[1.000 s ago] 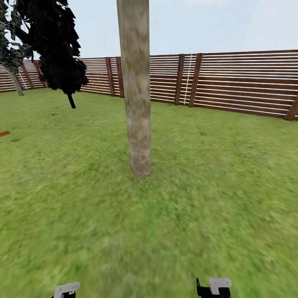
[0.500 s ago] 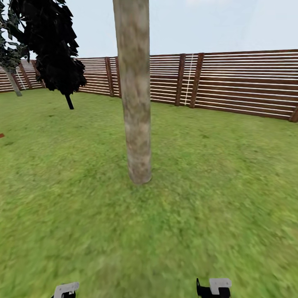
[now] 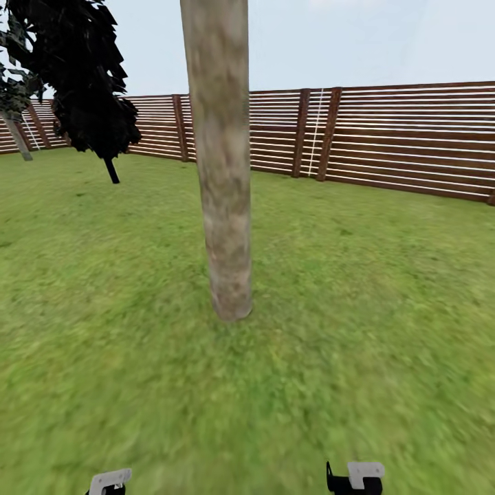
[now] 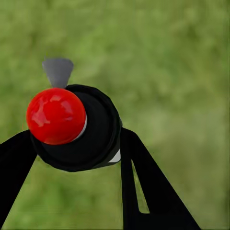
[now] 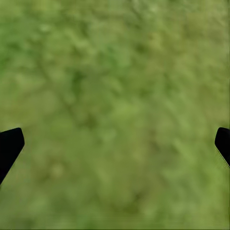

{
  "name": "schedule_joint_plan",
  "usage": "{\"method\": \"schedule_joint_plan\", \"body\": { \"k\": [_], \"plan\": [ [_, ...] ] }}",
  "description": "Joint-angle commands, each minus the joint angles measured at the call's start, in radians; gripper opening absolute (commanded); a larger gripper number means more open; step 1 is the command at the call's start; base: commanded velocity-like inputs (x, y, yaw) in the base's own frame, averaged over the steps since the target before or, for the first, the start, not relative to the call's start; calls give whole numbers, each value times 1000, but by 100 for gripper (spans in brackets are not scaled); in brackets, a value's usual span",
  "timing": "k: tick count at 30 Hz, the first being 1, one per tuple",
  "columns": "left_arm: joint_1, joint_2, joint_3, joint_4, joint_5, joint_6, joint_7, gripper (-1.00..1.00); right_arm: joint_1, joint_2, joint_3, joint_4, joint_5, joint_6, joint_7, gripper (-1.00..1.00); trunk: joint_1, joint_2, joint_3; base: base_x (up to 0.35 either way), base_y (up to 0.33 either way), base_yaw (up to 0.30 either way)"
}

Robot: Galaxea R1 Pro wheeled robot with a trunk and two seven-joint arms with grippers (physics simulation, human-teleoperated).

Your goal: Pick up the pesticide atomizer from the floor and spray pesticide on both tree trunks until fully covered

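Stretching across everything is the grass floor (image 3: pixel 357 330), blurry underfoot, with the slatted fence (image 3: pixel 405 137) ringing it behind. The thick tree trunk (image 3: pixel 221 172) is standing dead ahead, its crown cut off overhead. A dark narrow tree (image 3: pixel 86 75) is lurking far left. The left gripper (image 4: pixel 76 158) is clamping the pesticide atomizer (image 4: pixel 79 127), red knob facing the camera, its body mostly hidden. The right gripper (image 5: pixel 115 143) is hanging wide, holding nothing.

One thick trunk (image 3: pixel 221 158), one atomizer (image 4: pixel 76 127)
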Motion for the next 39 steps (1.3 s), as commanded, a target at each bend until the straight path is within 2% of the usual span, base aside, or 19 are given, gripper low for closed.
{"method": "schedule_joint_plan", "body": {
  "k": [1, 19, 20, 21, 23, 24, 26, 28, 29, 30, 32, 33, 35, 36, 39],
  "plan": [
    [-1, 0, 6, 1, -2, -3, -3, -100, 0, 0, 9, 0, -9, -2, -2, 100, 0, 0, -1, 339, 0, 0],
    [-1, 8, 7, 1, -2, -2, -2, -100, 0, -2, 7, -3, -11, -3, -4, 100, 0, 0, -1, 317, 0, 0],
    [-1, -1, -3, -6, -10, 5, 1, -100, -1, -7, 8, -5, -8, -4, -3, 100, 0, 0, -1, 13, 0, 0],
    [-9, 1, -9, -12, -26, 9, 11, -100, -1, -9, 9, -6, -6, -4, -1, 100, 0, 0, -1, 3, 0, 0],
    [-16, 9, -31, -16, -76, 7, 5, -100, -1, -13, 14, -35, 18, -4, 1, 100, 0, 0, -1, 1, 0, 0],
    [-16, 13, -50, -17, -118, 7, -16, -100, -1, -16, 26, -67, 59, -2, 3, 100, 0, 0, -1, 0, 0, 0],
    [-26, 28, -78, -28, -215, 9, -101, -100, -1, -22, 50, -131, 190, 7, 6, 100, 0, 0, -1, 0, 0, 0],
    [-44, 40, -88, -68, -286, 9, -189, -100, -2, -24, 57, -191, 332, 37, 20, 100, 0, 0, -1, 0, 0, 0],
    [-50, 50, -90, -100, -347, 13, -271, -100, -2, -24, 59, -233, 420, 87, 77, 100, 0, 0, -1, 0, 0, 0],
    [-56, 63, -90, -128, -405, 22, -342, -100, -3, -24, 59, -257, 466, 135, 150, 100, 0, 0, -1, 0, 0, 0],
    [-82, 77, -90, -176, -516, 73, -503, -100, -19, -25, 59, -295, 507, 215, 322, 100, 0, 0, -1, 0, 0, 0],
    [-102, 80, -90, -194, -557, 115, -579, -100, -36, -26, 59, -316, 515, 236, 398, 100, 0, 0, -1, 0, 0, 0],
    [-146, 82, -91, -221, -611, 187, -705, -100, -72, -28, 59, -339, 522, 252, 520, 100, 0, 0, -1, 0, 0, 0],
    [-177, 82, -91, -236, -650, 210, -786, -100, -108, -29, 59, -344, 524, 257, 604, 100, 0, 0, -1, 0, 0, 0],
    [-232, 79, -90, -246, -708, 222, -874, -100, -157, -29, 59, -348, 524, 259, 744, 100, 0, 0, -1, 0, 0, 0]
  ]
}}
